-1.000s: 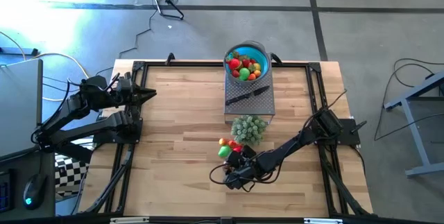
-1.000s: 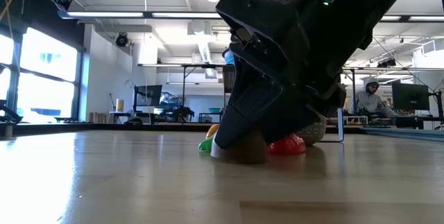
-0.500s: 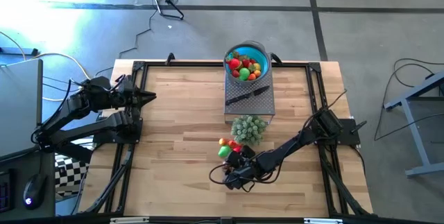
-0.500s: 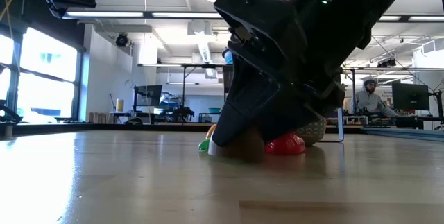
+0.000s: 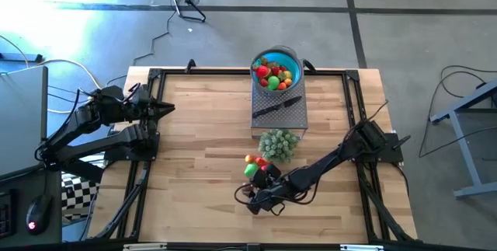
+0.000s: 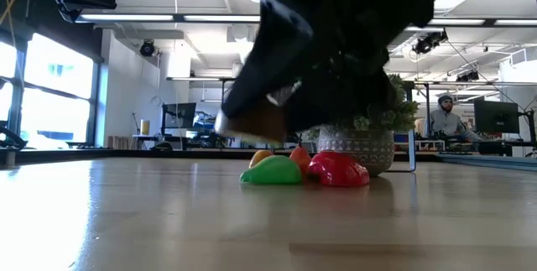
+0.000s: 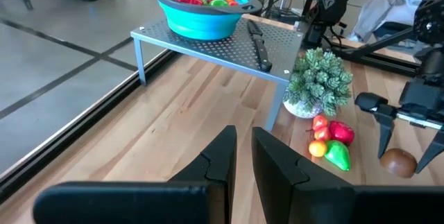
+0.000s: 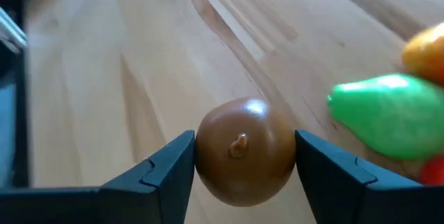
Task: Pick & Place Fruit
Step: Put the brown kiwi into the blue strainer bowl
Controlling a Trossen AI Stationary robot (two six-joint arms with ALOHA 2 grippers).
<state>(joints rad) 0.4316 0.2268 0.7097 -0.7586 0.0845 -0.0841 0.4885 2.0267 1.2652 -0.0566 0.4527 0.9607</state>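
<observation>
The right hand (image 8: 239, 158) had its 2 fingers (image 8: 161, 175) pressed against either side of a round brown fruit (image 8: 245, 150), and in the low view that brown fruit (image 6: 256, 122) hung clear above the table (image 6: 126, 212), tucked under the dark bulk of the arm. From above, the right hand (image 5: 253, 201) sat toward the near edge of the table (image 5: 194, 127), a little nearer than the loose fruit.

Just beside it, a small heap of fruit lay on the wood: a green pear-shaped piece (image 6: 272, 170), a red one (image 6: 338, 170) touching it, and an orange one (image 6: 262, 157) behind. The left wrist view showed the same heap, the green piece (image 7: 338, 154) next to the red (image 7: 341, 132), with a small yellow-orange one (image 7: 317, 148) among them.

Behind the heap stood a pale green bushy cluster (image 5: 278, 143) in a pot, at the foot of a perforated metal stand (image 7: 208, 40). On that stand rested a blue bowl (image 7: 202, 7) holding more fruit (image 5: 273, 74) in red, green and orange, and a black-handled knife (image 7: 257, 42) lay beside the bowl.

The left hand (image 7: 243, 156) hung at the far left edge of the table, well apart from everything, its 2 fingers nearly together with only a narrow gap and nothing between them.

A person sat at a desk in the room beyond (image 6: 445, 120).
</observation>
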